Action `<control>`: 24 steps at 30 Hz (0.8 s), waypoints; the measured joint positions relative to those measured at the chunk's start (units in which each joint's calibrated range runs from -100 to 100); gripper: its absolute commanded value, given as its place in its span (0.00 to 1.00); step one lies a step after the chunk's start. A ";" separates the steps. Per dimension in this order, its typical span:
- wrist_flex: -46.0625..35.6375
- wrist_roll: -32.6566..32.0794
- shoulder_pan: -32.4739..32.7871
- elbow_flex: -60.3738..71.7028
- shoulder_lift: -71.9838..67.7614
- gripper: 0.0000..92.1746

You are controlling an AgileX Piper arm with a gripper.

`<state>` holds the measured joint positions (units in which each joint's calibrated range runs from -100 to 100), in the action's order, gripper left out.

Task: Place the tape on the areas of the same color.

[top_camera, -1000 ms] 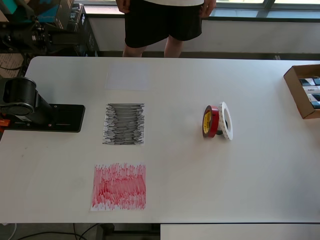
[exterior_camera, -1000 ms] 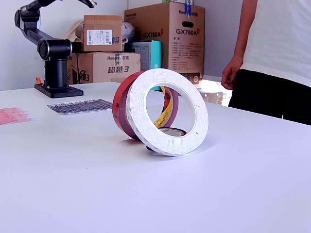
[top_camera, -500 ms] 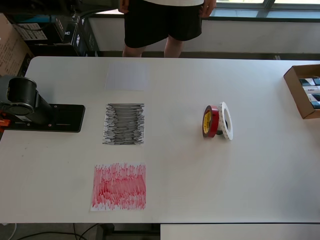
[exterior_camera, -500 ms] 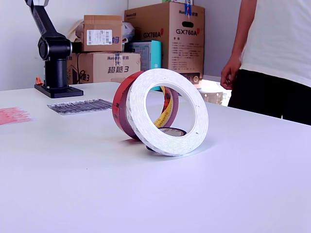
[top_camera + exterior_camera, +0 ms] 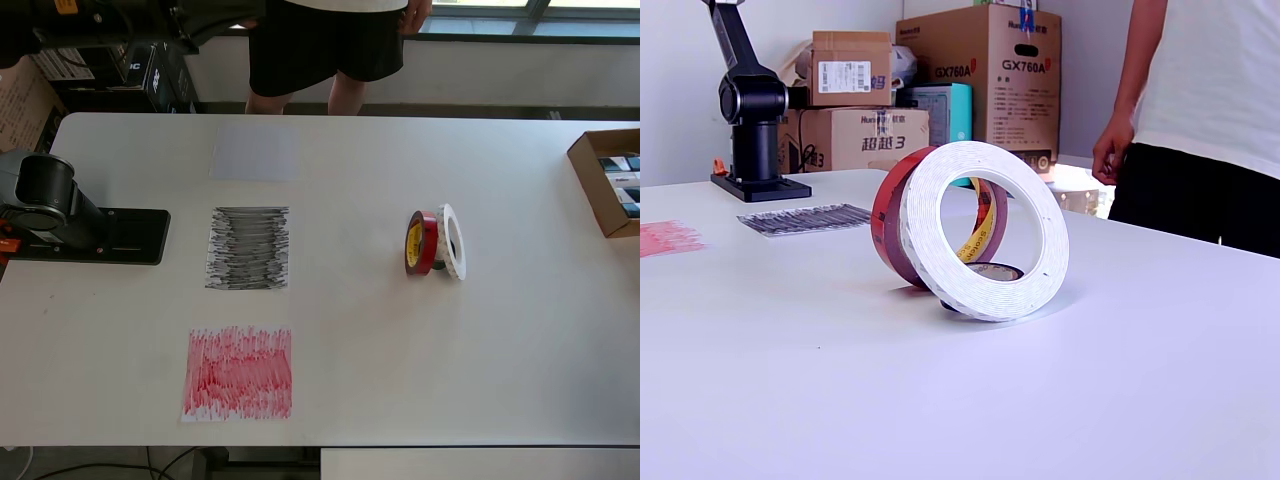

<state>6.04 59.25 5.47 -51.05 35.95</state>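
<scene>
Hanging as a blurred dark arm high over the base, along the top-left edge of the overhead view; not showing the gripper apart from that dark mass, so cannot tell whether released or clenched. Carrying nothing that can be made out.

Lying nearest the base, out in front of it: the black sheet, with the white sheet and the red sheet flanking it on either side, all three bare.

Standing well beyond the sheets, far out across the table from the arm: the red roll and the white roll, both on edge and leaning together, red on the arm's side, white behind it. Lying flat between and under them, half hidden: the black roll, seen through the white roll's hole in the exterior view.

Likely handling as light, stiff rings with smooth, slightly slick sides. Probably rolling or toppling at a nudge while standing on edge, and perhaps dropping onto the black roll. Judging the best hold to be across the band's width at the top of the ring, one finger on each flat face, starting with the red roll as the nearer one.

Standing past the far table edge: a person.
</scene>
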 measured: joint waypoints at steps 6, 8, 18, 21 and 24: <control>2.37 4.32 0.00 -8.88 -2.34 0.01; 4.71 5.73 -0.37 -10.94 -4.42 0.01; 14.07 13.26 -3.59 -12.37 -15.58 0.01; 15.92 16.05 -4.72 -12.23 -18.28 0.01; 17.12 19.32 -5.62 -12.86 -20.79 0.01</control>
<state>23.16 78.57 -0.15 -63.91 15.17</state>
